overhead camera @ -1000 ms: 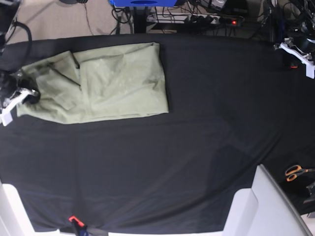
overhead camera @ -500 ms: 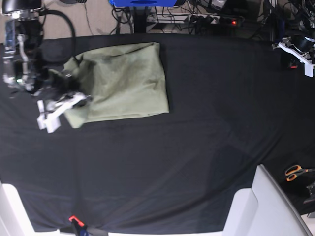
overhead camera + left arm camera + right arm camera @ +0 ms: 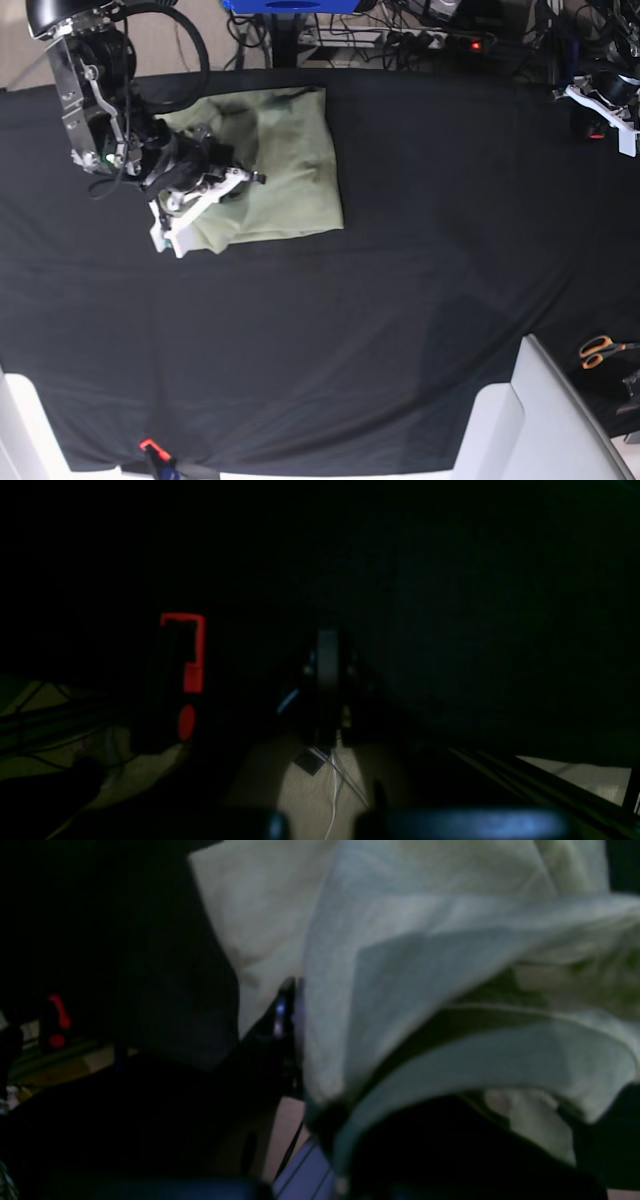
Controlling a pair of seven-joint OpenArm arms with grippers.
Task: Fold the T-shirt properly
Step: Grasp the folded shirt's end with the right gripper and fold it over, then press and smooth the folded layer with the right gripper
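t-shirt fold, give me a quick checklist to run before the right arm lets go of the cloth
1. Right gripper shut on the T-shirt: ok, the right wrist view shows fabric pinched at the jaws.
2. Lifted edge carried over the flat part of the shirt: ok, the gripper is above the green cloth.
3. Folded layer lined up with the far edge: cannot tell, the arm hides the near side.
4. Cloth free of bunching: not ok, the right wrist view shows loose, draped folds.
5. Left gripper away from the shirt: ok, parked at the table corner, shut.
6. Scissors away from the fold: ok.
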